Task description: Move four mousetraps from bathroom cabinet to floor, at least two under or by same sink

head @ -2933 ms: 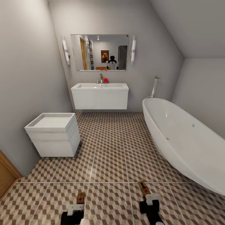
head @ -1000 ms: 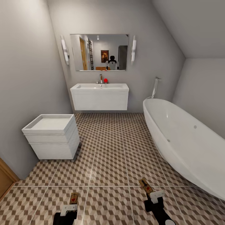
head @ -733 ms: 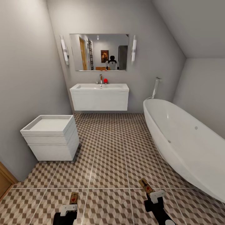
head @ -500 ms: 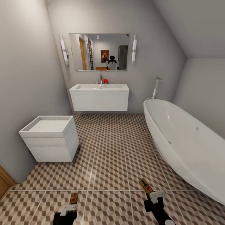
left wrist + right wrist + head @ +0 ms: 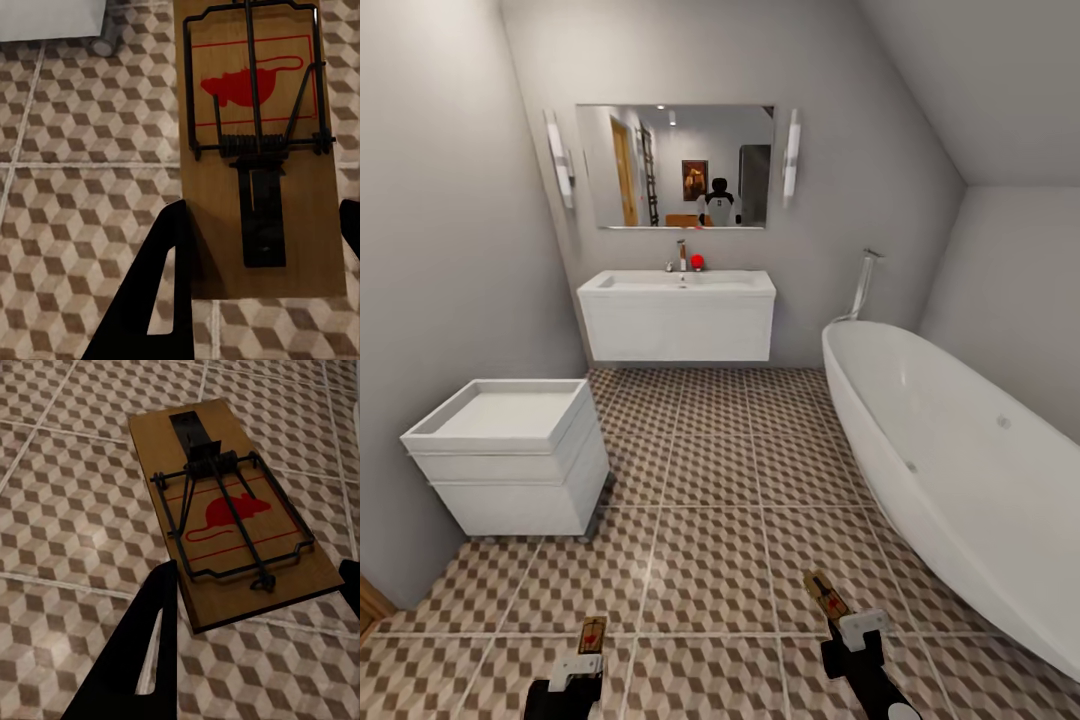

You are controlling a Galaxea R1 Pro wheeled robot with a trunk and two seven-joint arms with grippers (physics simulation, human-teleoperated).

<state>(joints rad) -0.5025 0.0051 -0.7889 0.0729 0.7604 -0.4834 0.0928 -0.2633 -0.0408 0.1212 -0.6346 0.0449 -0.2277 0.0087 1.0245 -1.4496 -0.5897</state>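
left gripper (image 5: pixel 582 662): jaws closed on a mousetrap (image 5: pixel 255 142) | right gripper (image 5: pixel 847 630): clamps another mousetrap (image 5: pixel 229 514) | both above bathroom floor (image 5: pixel 710 470) | sink (image 5: pixel 678 315) at far wall

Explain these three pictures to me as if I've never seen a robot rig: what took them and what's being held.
The wide picture comes from a camera on the robot's head, looking down a bathroom: tiled floor, white sink, bathtub and small drawer unit. At the bottom are its two arms. The close-ups come from cameras on each wrist, looking along the gripper's fingers. The left gripper is shut on a mousetrap, a wooden board with a wire spring and a red mouse print. The right gripper is shut on another mousetrap. Both are held above the floor.
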